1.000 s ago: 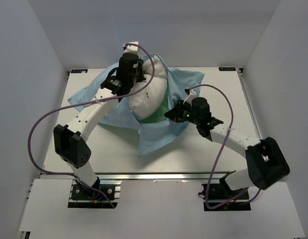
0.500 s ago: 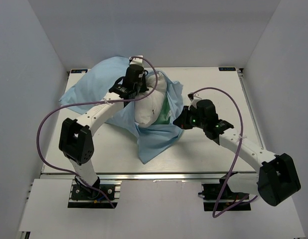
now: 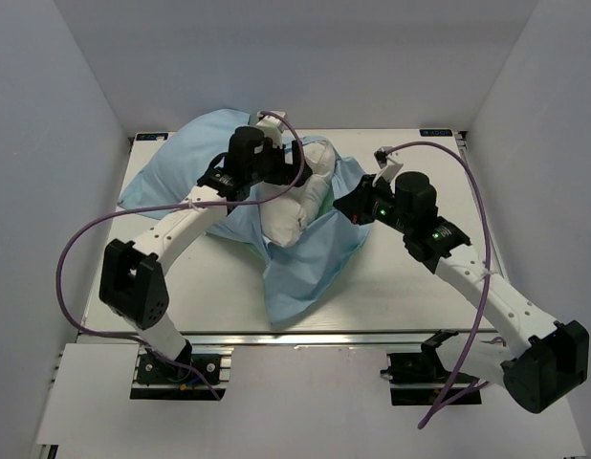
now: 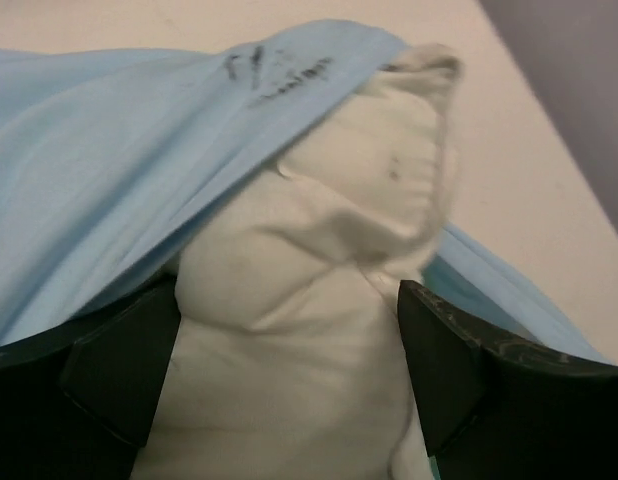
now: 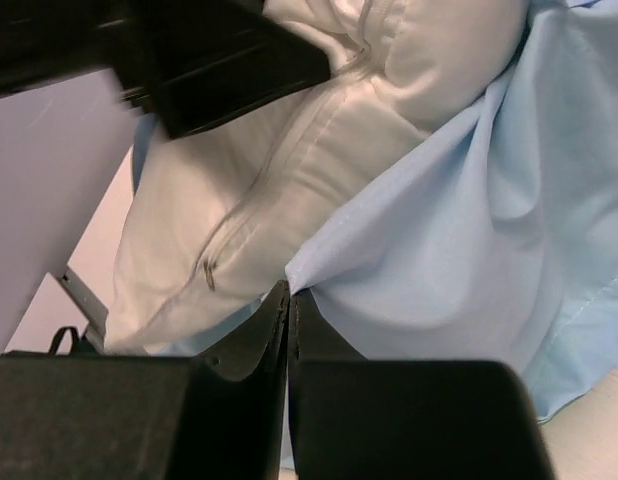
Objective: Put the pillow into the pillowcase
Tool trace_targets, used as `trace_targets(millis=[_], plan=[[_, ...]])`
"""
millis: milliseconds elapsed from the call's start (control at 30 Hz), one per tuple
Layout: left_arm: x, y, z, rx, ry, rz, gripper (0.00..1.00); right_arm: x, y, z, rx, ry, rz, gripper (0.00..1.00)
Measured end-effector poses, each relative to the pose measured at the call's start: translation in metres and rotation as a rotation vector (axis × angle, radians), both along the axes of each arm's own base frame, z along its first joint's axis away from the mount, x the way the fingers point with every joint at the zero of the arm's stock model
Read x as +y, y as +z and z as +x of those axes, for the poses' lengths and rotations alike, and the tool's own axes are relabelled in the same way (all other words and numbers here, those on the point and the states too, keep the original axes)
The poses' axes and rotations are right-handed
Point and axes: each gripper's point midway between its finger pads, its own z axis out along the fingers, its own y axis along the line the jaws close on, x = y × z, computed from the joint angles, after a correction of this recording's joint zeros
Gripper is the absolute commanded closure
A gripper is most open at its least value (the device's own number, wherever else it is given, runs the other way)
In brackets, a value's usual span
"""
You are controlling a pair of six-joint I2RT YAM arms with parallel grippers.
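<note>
The pillow (image 3: 297, 206) sits bunched at the middle of the table (image 3: 420, 287), partly draped by the pillowcase (image 3: 310, 268). The left gripper (image 4: 289, 390) has the pillow loosely between wide-open fingers, and the right gripper (image 5: 289, 305) is pressed together on the pillowcase hem. Both things look light and soft. The pillow should squash and spring back, and the thin case may slip, so it is best held at the hem by its opening.

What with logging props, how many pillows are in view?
1: the pillow, mid-table, partly wrapped in the pillowcase and between the open fingers of the left tool. The cloth could hide another.

White pillow (image 3: 297, 196) half inside rumpled light-blue pillowcase (image 3: 310, 268), mid-table.
</note>
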Motion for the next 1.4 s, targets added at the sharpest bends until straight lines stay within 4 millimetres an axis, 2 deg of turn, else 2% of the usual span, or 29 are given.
trace_targets(millis=[100, 200, 233, 267, 300, 367, 400, 467, 500, 567, 600, 633, 667, 700, 733, 800, 867, 933, 1067, 1333, 1400], plan=[[-0.007, 0.024, -0.028, -0.026, -0.11, -0.053, 0.02, 0.0, -0.006, 0.008, 0.014, -0.027, -0.016, 1.0], [0.0, 0.055, -0.058, -0.076, -0.15, -0.085, 0.02, -0.001, -0.014, 0.014, 0.032, -0.046, -0.032, 1.0], [0.004, 0.07, -0.068, -0.102, -0.153, -0.096, 0.06, -0.002, -0.016, 0.016, 0.037, -0.053, -0.036, 1.0], [0.008, 0.085, -0.076, -0.132, -0.153, -0.108, 0.13, -0.004, -0.018, 0.017, 0.042, -0.058, -0.041, 1.0], [0.013, 0.101, -0.084, -0.163, -0.153, -0.125, 0.33, -0.004, -0.02, 0.018, 0.044, -0.062, -0.043, 1.0], [0.019, 0.126, -0.099, -0.22, -0.16, -0.157, 0.5, -0.006, -0.02, 0.019, 0.046, -0.066, -0.044, 1.0], [0.021, 0.134, -0.107, -0.241, -0.174, -0.166, 0.65, -0.005, -0.019, 0.019, 0.045, -0.065, -0.044, 1.0], [0.016, 0.136, -0.114, -0.248, -0.219, -0.172, 0.71, -0.006, -0.017, 0.019, 0.044, -0.064, -0.044, 1.0], [0.01, 0.133, -0.114, -0.241, -0.241, -0.165, 0.77, -0.005, -0.015, 0.019, 0.043, -0.062, -0.043, 1.0], [-0.011, 0.115, -0.109, -0.2, -0.296, -0.14, 0.85, -0.005, -0.013, 0.018, 0.041, -0.057, -0.041, 1.0], [-0.025, 0.099, -0.104, -0.17, -0.322, -0.121, 0.85, -0.005, -0.012, 0.017, 0.041, -0.054, -0.04, 1.0], [-0.037, 0.078, -0.097, -0.127, -0.341, -0.095, 0.92, -0.005, -0.011, 0.016, 0.041, -0.051, -0.039, 1.0], [-0.047, 0.053, -0.092, -0.077, -0.355, -0.066, 0.94, -0.005, -0.01, 0.014, 0.04, -0.048, -0.039, 1.0], [-0.054, 0.023, -0.088, -0.015, -0.366, -0.027, 0.94, -0.006, -0.009, 0.012, 0.039, -0.043, -0.039, 1.0], [-0.06, -0.007, -0.084, 0.051, -0.374, 0.009, 1.0, -0.007, -0.007, 0.009, 0.037, -0.039, -0.039, 1.0], [-0.069, -0.062, -0.073, 0.166, -0.381, 0.074, 1.0, -0.009, -0.003, 0.003, 0.03, -0.027, -0.043, 1.0], [-0.079, -0.101, -0.062, 0.252, -0.389, 0.11, 1.0, -0.012, -0.003, -0.002, 0.043, -0.019, -0.06, 1.0], [-0.089, -0.13, -0.056, 0.323, -0.402, 0.134, 1.0, -0.016, -0.008, -0.005, 0.066, -0.019, -0.09, 1.0], [-0.101, -0.155, -0.051, 0.389, -0.401, 0.139, 1.0, -0.026, -0.006, -0.006, 0.077, -0.043, -0.127, 1.0], [-0.108, -0.165, -0.036, 0.489, -0.294, 0.065, 1.0, -0.034, 0.053, -0.016, -0.024, -0.035, -0.089, 1.0], [-0.112, -0.167, -0.029, 0.527, -0.263, 0.037, 1.0, -0.036, 0.059, -0.023, -0.032, -0.028, -0.077, 1.0]])
